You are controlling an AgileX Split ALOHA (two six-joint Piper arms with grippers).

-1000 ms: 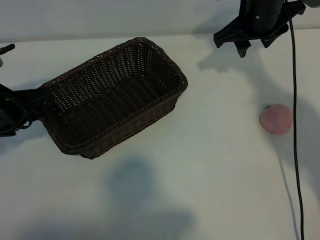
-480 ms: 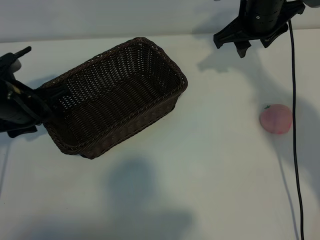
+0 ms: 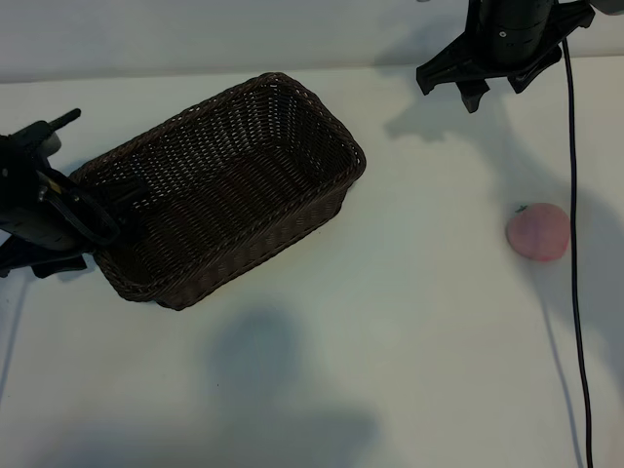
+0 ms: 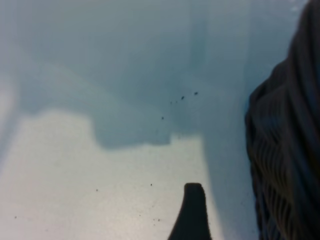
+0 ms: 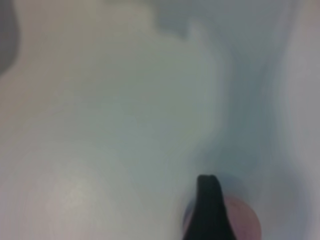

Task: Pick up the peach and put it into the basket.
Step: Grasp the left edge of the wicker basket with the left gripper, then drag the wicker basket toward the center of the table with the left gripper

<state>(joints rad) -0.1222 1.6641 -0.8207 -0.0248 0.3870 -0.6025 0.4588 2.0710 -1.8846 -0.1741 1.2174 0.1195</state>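
Note:
The dark-brown woven basket [image 3: 353,156] lies slantwise on the white table, left of centre. It has nothing inside. The pale-pink peach [image 3: 538,232] rests on the table near the right edge, far from the basket. My left gripper [image 3: 83,210] is open at the basket's left end, close against the rim; I cannot tell whether it touches. One of its fingers [image 4: 192,210] shows over bare table beside the basket wall [image 4: 287,150]. My right gripper [image 3: 497,86] hangs open at the far right, well behind the peach. One of its fingers [image 5: 207,210] partly covers the peach [image 5: 245,222].
A black cable [image 3: 575,244] runs down the table's right side, just past the peach. White table [image 3: 409,322] stretches between the basket and the peach and along the front.
My left arm has come in from the left edge towards the basket's left end. The right arm, the peach and the basket have not moved.

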